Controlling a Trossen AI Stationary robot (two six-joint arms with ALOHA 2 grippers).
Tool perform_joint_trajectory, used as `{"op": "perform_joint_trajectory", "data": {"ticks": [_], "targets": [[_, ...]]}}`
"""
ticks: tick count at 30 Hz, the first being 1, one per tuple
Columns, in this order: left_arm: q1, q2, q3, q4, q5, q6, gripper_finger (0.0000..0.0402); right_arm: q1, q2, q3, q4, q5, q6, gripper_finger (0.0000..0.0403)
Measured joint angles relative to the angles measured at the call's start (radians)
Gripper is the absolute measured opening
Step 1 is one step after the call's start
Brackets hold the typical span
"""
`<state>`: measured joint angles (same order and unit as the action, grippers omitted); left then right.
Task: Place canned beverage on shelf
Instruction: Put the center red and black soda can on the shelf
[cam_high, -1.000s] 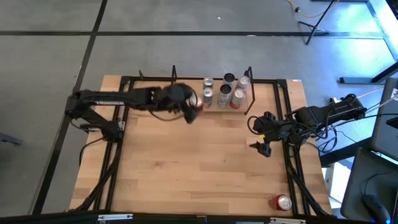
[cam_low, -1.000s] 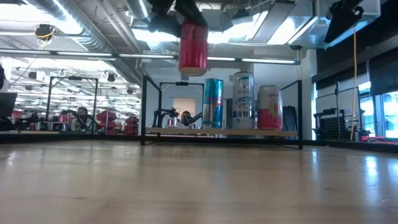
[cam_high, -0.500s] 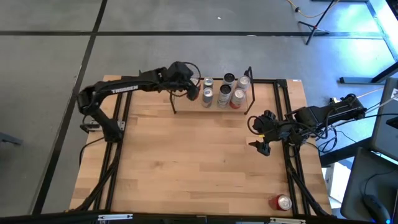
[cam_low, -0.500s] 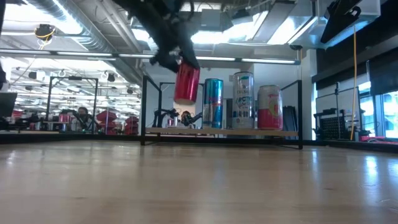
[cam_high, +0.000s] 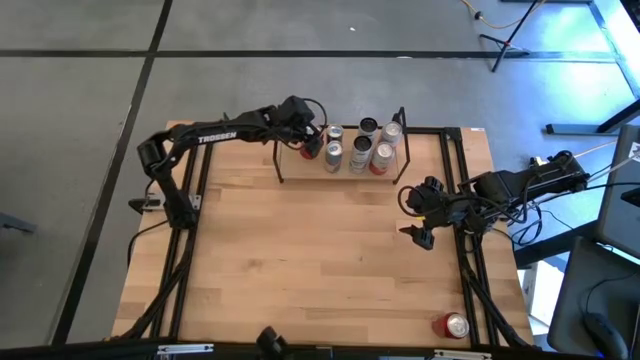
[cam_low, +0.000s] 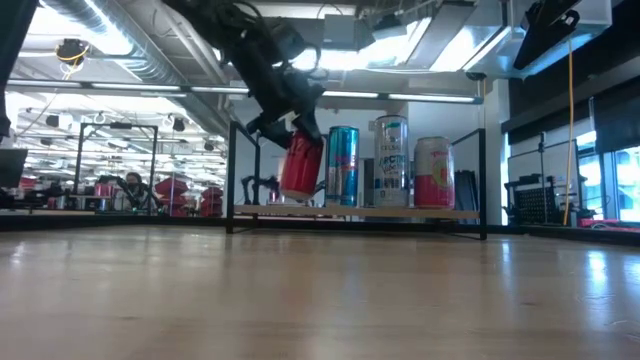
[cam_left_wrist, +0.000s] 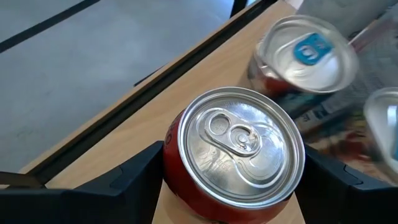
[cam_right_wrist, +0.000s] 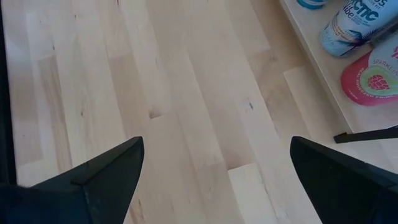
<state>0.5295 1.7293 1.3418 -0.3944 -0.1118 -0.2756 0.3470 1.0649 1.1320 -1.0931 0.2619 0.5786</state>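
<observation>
My left gripper (cam_high: 309, 146) is shut on a red can (cam_low: 301, 167) at the left end of the shelf (cam_low: 400, 212), a low rack with a light wood plank between black wire end frames. The can's base is close above the plank; I cannot tell whether it touches. Several other cans (cam_low: 390, 160) stand upright on the plank to its right. My right gripper (cam_high: 418, 215) is open and empty above the table's right side. My left gripper pinches the red can's side wall just below its silver top (cam_left_wrist: 186, 186) between its two fingers (cam_left_wrist: 140, 171), one on each side. The fingers come slanting down from the table's left. The can is tilted a little, its top (cam_left_wrist: 236, 140) up.
A second red can (cam_high: 455, 325) stands near the table's near right corner. Black rails (cam_high: 200, 200) run along the tabletop's sides. A blue-tabbed can top (cam_left_wrist: 308, 53) stands close beside the held can. Bare wood (cam_right_wrist: 186, 112) lies under my right gripper.
My left gripper has gone toward the table's far edge and down with the red can, from in front of and above the shelf to its left end. The can has dropped from above the shelf's frame to about the level of the standing cans and has tipped a little.
</observation>
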Motion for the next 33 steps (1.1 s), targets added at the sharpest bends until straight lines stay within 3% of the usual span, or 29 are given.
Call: {"op": "perform_joint_trajectory", "data": {"ticks": [20, 33], "targets": [[0.004, 0.033, 0.002, 0.014, 0.029, 0.032, 0.0276, 0.0, 0.0, 0.0, 0.0, 0.01, -0.007, 0.039], [0.002, 0.002, 0.0, 0.0, 0.044, 0.049, 0.0348, 0.0, 0.0, 0.0, -0.001, 0.01, -0.007, 0.039]]}}
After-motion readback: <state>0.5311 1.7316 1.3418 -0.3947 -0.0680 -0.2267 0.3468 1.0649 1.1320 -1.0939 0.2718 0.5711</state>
